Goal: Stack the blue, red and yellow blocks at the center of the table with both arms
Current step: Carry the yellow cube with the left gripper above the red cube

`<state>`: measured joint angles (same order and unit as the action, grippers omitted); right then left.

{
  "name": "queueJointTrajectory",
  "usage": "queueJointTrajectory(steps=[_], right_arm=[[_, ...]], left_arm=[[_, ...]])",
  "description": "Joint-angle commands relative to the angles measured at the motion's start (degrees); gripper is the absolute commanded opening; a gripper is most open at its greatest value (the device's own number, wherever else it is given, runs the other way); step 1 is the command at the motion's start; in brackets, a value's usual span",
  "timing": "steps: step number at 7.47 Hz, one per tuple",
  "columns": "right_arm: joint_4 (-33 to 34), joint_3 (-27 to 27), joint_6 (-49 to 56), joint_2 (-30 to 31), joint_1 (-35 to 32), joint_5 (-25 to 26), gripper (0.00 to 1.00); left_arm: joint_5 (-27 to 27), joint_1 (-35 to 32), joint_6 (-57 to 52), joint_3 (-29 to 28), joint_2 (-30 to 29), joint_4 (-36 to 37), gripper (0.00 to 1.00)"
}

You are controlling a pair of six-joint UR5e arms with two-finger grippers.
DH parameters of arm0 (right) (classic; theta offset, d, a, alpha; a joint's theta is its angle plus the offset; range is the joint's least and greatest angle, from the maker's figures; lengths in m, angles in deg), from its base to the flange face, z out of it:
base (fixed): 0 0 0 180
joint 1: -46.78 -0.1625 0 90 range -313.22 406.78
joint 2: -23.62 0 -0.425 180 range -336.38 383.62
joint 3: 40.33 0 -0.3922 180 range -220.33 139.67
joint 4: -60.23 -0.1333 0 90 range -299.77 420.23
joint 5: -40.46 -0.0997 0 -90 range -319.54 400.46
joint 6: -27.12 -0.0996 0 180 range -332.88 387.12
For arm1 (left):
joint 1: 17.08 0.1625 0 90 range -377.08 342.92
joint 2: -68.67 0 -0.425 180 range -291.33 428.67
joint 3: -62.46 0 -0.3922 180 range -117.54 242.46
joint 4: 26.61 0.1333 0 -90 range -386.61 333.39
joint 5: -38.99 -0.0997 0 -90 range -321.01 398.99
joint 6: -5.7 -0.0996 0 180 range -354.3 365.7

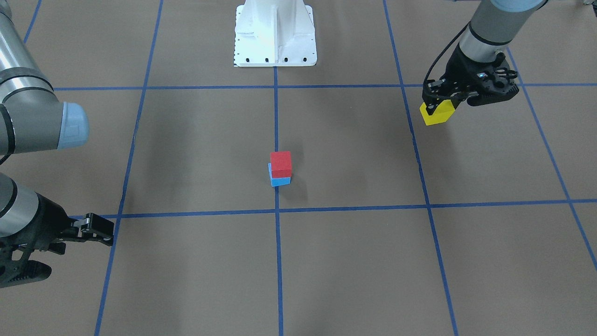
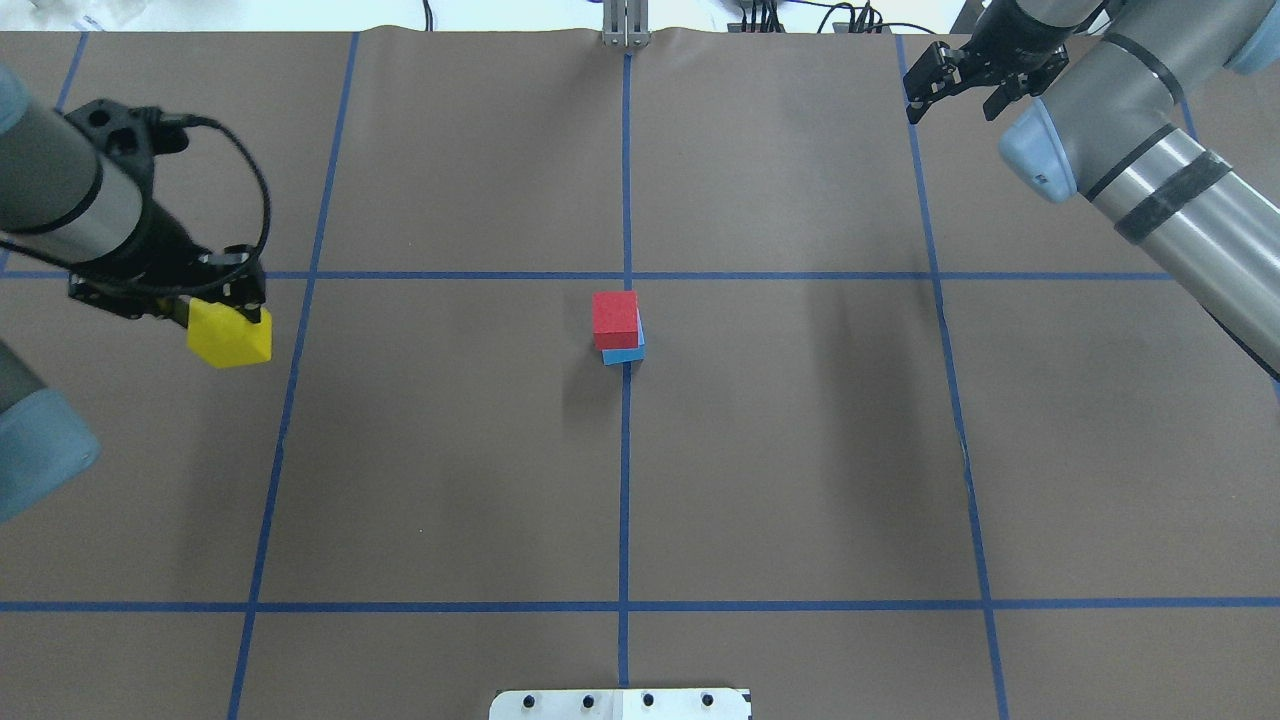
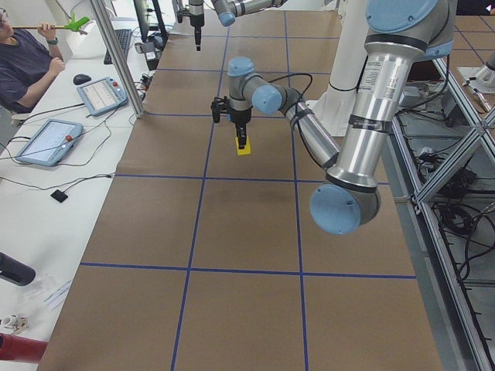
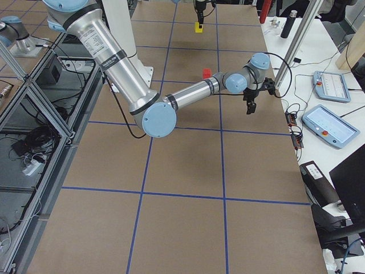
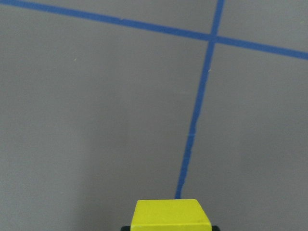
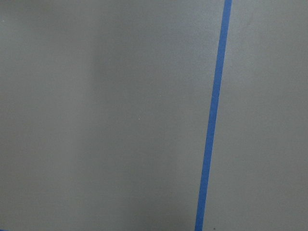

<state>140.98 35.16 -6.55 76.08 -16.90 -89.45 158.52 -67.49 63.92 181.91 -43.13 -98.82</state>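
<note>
At table (image 2: 800, 450) centre: red block (image 2: 614, 318) stacked on blue block (image 2: 625, 354), slightly askew, blue peeking out at 5 o'clock overhead. At 9 o'clock from the stack, well apart: yellow block (image 2: 230, 333), pinched in left claw (image 2: 225, 312). At 2 o'clock, near the far edge: right claw (image 2: 957, 95), spread, holding nothing. From the left wrist, just the yellow top face at 6 o'clock and a tape cross (image 5: 211, 37) at 1 o'clock. From the right wrist, only table and one tape line (image 6: 214, 115). From the left end: operator (image 3: 23, 66) and tablets (image 3: 46, 141) at 10 o'clock. Between yellow block and stack: table and one grid line (image 2: 290, 400).
</note>
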Motion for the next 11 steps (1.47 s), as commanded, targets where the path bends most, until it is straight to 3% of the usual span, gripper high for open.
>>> queueJointTrajectory(steps=[1,3,5,8,11], right_arm=[[-0.1,-0.1,0.1,0.0,-0.2,-0.2,1.0],[-0.2,-0.1,0.1,-0.1,-0.2,-0.2,1.0],[-0.2,-0.1,0.1,0.0,-0.2,-0.2,1.0],[-0.2,-0.1,0.1,0.3,-0.2,-0.3,1.0],[-0.2,0.0,0.1,0.4,-0.2,-0.3,1.0]], left_arm=[[0.1,-0.7,-2.1,-12.6,-19.8,4.5,0.0],[0.2,0.5,-1.5,-28.3,-34.9,3.7,0.0],[0.2,4.6,3.7,-36.6,-39.6,-2.7,0.0],[0.0,9.2,4.4,-41.7,-40.5,-4.6,0.0],[0.0,10.4,4.2,-42.3,-39.9,-5.1,0.0]])
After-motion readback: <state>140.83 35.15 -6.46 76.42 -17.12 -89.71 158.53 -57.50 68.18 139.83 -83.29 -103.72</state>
